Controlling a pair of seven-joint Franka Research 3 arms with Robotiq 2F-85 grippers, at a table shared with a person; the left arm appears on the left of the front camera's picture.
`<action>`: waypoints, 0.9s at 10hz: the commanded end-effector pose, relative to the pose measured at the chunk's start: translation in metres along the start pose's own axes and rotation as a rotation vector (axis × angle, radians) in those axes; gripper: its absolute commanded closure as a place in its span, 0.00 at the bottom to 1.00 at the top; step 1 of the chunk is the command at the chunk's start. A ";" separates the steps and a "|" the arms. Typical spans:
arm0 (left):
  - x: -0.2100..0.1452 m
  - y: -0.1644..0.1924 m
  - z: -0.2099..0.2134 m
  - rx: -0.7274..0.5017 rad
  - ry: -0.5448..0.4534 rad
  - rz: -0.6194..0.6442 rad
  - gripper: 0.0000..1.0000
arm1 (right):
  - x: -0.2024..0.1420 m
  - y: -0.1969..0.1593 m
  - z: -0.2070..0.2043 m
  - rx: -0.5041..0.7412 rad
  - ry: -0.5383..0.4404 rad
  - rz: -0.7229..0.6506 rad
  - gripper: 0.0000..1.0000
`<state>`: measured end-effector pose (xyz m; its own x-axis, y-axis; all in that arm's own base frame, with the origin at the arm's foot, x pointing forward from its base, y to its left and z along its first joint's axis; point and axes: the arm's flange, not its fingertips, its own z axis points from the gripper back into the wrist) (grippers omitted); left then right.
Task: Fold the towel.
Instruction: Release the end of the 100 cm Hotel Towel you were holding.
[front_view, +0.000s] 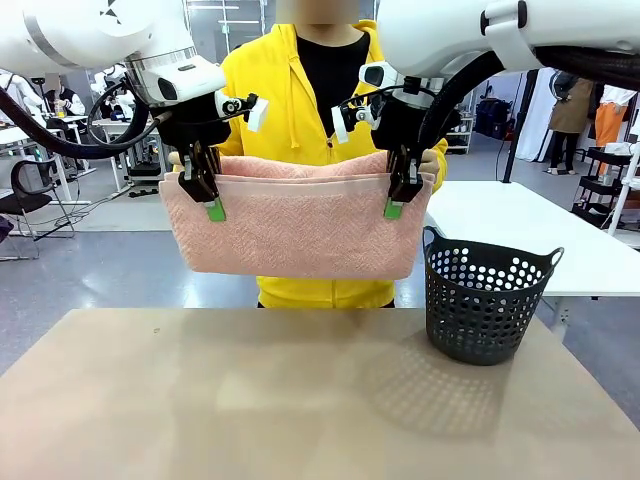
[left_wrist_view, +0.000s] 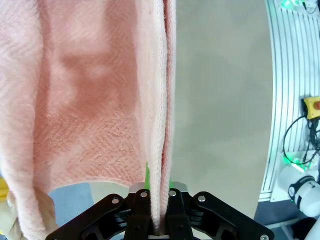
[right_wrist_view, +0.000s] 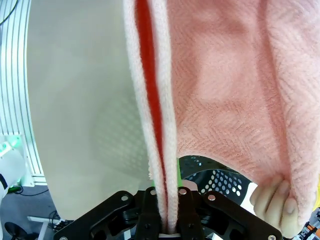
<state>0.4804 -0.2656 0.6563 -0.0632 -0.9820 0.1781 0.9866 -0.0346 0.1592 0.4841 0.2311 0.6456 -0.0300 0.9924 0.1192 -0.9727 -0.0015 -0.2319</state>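
The towel (front_view: 290, 228) hangs doubled in the air over the far part of the surface (front_view: 250, 400). The left tool (front_view: 213, 208) and right tool (front_view: 394, 207) are each clamped on an upper corner. It looks soft, light and floppy, so it is best held by its corners and edges.

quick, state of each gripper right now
left gripper: closed on the towel, top edge
right gripper: closed on the same towel, top edge
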 end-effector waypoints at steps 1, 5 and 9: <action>0.000 0.001 0.002 0.009 0.009 -0.002 1.00 | 0.000 0.000 0.001 -0.005 0.007 0.004 1.00; 0.000 0.001 0.002 0.009 0.009 -0.002 1.00 | 0.000 0.000 0.001 -0.005 0.007 0.004 1.00; 0.000 0.001 0.002 0.009 0.009 -0.002 1.00 | 0.000 0.000 0.001 -0.005 0.007 0.004 1.00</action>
<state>0.4804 -0.2656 0.6563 -0.0633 -0.9820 0.1781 0.9866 -0.0347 0.1593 0.4841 0.2311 0.6456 -0.0301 0.9924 0.1192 -0.9727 -0.0017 -0.2319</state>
